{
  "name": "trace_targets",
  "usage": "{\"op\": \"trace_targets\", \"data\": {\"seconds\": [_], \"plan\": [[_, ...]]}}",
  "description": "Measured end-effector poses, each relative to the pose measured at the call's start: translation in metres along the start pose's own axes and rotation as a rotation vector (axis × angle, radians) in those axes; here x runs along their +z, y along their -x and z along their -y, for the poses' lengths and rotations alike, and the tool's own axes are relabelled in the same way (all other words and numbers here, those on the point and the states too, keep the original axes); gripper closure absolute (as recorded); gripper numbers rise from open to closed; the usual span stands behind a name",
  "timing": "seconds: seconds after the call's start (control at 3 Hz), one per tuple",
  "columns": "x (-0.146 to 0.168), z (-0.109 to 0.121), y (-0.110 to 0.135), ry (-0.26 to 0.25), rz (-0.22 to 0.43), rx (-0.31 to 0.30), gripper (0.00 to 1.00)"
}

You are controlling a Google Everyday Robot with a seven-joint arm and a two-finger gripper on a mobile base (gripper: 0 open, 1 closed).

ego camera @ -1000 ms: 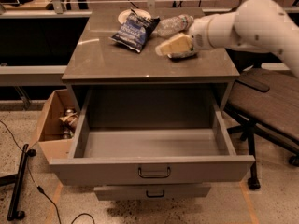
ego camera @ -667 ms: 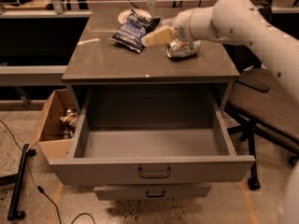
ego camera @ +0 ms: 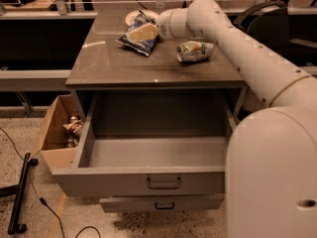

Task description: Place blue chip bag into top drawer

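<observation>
The blue chip bag point(ego camera: 136, 39) lies crumpled at the back left of the cabinet top. My gripper point(ego camera: 141, 31) reaches in from the right and sits right over the bag, its tan fingers above the foil. The top drawer point(ego camera: 148, 152) stands pulled wide open below, with nothing in it, its dark handle centred on the front panel.
A crushed silver-green can point(ego camera: 194, 50) lies on the cabinet top to the right of the bag. A white plate point(ego camera: 132, 17) sits behind the bag. A smaller drawer point(ego camera: 161, 203) sticks out below. A cardboard box point(ego camera: 59, 133) stands on the floor at left, beside a black stand and cables.
My gripper has swung left from the can's spot across the cabinet top to the chip bag, uncovering the can. My arm now fills the right of the view.
</observation>
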State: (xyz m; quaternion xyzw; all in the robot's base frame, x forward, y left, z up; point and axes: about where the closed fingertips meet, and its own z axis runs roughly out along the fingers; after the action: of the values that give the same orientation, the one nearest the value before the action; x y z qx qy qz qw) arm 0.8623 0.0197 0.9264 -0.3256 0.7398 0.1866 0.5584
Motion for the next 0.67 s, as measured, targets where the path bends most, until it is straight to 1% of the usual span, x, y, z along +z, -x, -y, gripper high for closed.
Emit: {"op": "trace_targets", "data": {"seconds": [0.33, 0.67], "plan": [[0.042, 0.009, -0.009, -0.019, 0.019, 0.083, 0.00], [0.065, 0.020, -0.023, -0.058, 0.009, 0.129, 0.00]]}}
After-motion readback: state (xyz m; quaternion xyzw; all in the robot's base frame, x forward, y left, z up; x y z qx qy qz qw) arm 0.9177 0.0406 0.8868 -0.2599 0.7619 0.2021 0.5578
